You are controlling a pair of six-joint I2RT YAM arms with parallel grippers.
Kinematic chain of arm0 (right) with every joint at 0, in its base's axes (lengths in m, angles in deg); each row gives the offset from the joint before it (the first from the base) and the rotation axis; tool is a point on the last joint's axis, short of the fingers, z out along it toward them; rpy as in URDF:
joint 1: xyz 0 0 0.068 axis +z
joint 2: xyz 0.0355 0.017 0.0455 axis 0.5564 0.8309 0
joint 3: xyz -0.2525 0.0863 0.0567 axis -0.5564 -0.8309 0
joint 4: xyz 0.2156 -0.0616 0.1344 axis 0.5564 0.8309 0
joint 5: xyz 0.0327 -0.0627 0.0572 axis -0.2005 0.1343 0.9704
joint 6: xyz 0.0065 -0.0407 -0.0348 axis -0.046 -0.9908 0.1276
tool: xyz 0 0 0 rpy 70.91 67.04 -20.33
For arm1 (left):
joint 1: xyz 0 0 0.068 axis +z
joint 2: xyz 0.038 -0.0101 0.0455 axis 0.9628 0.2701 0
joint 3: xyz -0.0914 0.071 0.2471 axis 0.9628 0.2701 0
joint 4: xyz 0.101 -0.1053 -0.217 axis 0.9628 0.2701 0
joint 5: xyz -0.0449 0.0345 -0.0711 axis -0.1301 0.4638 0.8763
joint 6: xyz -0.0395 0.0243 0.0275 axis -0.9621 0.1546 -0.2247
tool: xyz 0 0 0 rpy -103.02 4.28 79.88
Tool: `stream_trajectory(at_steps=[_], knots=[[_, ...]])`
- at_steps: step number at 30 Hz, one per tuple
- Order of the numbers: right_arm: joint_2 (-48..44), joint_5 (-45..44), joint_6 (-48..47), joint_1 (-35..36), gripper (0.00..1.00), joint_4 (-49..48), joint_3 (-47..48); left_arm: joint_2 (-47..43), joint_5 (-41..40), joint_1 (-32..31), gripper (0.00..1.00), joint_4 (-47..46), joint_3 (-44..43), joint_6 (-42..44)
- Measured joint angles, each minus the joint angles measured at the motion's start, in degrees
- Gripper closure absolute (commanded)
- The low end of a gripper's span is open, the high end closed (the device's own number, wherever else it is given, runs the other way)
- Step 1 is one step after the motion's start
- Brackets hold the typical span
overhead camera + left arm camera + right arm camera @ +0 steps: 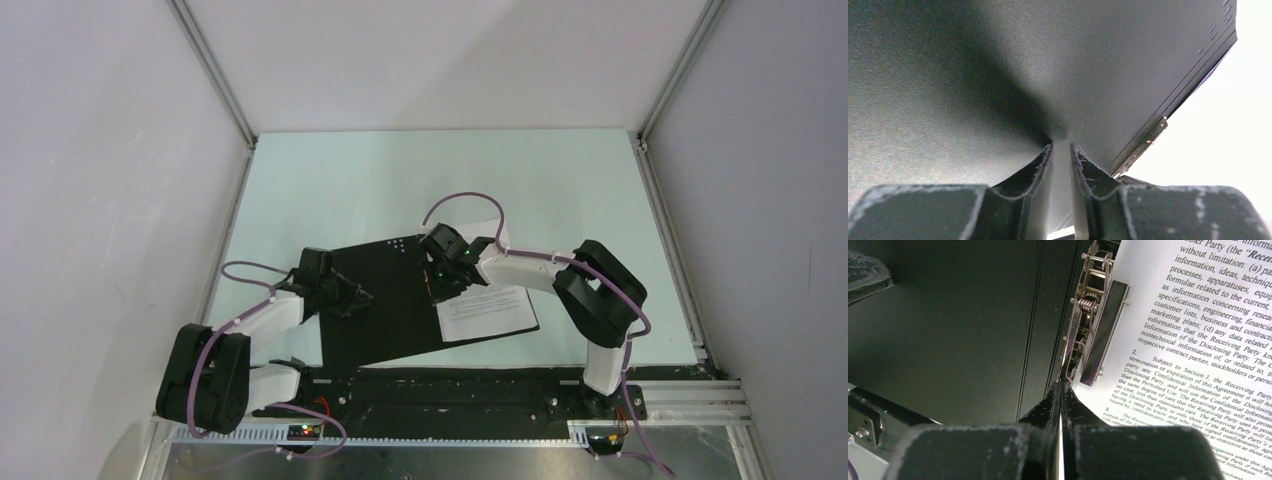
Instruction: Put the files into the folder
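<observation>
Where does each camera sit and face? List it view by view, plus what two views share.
Top external: above and behind the arm bases, looking down on pale green table and open black folder; both arms, left hand, right hand show.
Left wrist: on the left arm, facing along its fingers at the folder's black cover.
Right wrist: on the right arm, facing past its shut fingers at the folder's metal spring clip and the white printed paper sheet.
Shared: top and right wrist both see that sheet.
</observation>
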State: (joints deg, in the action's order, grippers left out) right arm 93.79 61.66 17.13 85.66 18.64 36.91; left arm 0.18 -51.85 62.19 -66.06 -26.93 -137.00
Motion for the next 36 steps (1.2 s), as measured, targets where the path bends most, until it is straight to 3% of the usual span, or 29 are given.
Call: stream_trajectory(at_steps=[26, 36], knots=[[-1.75, 1.18, 1.49, -0.72, 1.0, -0.37, -1.4, -0.28, -0.02, 0.02, 0.73, -0.31, 0.28, 0.04], [-2.34, -4.09, 1.62, 0.55, 0.81, 2.93, -1.16, -0.52, 0.04, 0.02, 0.7, -0.37, 0.28, 0.59]])
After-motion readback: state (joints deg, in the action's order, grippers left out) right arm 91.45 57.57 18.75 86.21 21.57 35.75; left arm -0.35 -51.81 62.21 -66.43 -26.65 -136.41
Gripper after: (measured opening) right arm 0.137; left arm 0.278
